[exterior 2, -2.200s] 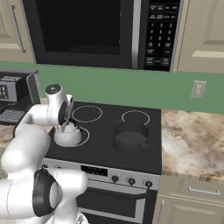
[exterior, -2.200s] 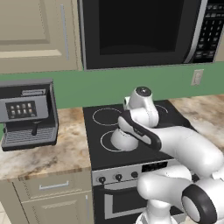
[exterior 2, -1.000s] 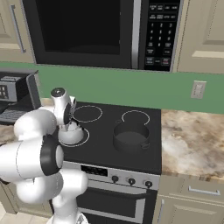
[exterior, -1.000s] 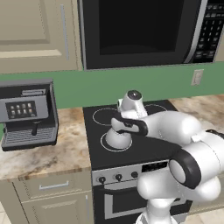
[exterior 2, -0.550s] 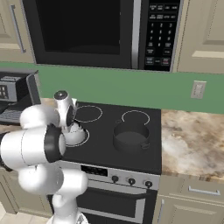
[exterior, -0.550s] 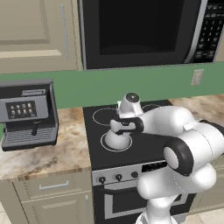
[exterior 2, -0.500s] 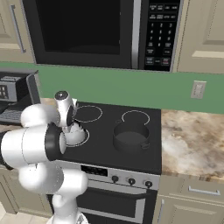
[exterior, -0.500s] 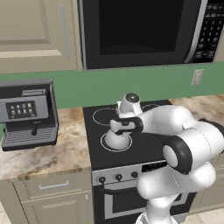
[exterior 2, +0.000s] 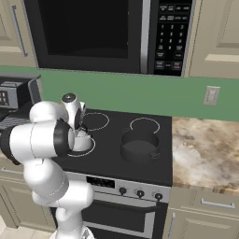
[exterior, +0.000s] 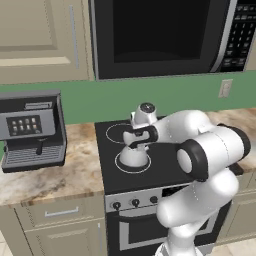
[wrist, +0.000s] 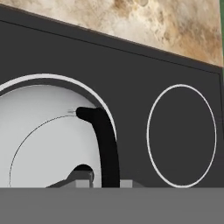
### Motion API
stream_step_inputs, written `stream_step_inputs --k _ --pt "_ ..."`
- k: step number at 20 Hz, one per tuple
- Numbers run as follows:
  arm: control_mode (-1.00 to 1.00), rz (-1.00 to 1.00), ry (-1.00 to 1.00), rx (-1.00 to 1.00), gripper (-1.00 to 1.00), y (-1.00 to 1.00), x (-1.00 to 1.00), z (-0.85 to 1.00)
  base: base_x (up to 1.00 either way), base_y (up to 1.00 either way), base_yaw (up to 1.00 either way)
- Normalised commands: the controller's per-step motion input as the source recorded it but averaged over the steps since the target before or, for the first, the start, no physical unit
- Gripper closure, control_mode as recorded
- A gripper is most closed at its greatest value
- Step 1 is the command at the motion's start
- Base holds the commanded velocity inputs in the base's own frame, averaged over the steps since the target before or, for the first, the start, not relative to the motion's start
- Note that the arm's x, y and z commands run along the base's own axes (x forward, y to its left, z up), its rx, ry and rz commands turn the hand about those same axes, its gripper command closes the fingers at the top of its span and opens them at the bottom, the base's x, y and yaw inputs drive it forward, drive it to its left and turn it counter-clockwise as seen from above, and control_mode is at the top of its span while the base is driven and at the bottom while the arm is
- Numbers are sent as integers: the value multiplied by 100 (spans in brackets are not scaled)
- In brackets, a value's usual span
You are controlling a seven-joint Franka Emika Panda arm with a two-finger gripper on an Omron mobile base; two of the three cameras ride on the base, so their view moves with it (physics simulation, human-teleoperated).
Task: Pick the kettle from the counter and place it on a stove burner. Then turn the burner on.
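The gripper [exterior: 136, 144] sits just above the kettle [exterior: 134, 157] at its dark handle [wrist: 104, 144]; whether it grips cannot be told. The kettle stands inside the front left burner [exterior: 120, 165] ring on the cooktop [exterior 2: 154, 165]. The right base view shows one dark pot [exterior 2: 139, 146], its contents unclear. Beside the stove, the counter [exterior: 45, 177] holds one coffee machine [exterior: 31, 130].

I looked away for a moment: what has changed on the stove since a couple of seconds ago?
The arm swung left and folded in, keeping the gripper at the kettle's handle. The kettle moved from over the edge of the front-left burner ring to inside it; the dark pot and coffee machine have not moved.
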Motion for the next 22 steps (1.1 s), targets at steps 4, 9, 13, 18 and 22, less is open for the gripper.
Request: stream_step_inputs --k 4,9,13,18,22 --pt "-100 0 0 0 100 6 15 -19 0 0 0" --pt "-100 0 0 0 100 0 1 -28 0 0 0" --pt "-100 0 0 0 100 0 -3 -28 0 0 0" --pt "-100 0 0 0 -100 0 -10 -21 0 0 0" --pt "-100 0 0 0 -100 -5 -10 -13 0 0 0"
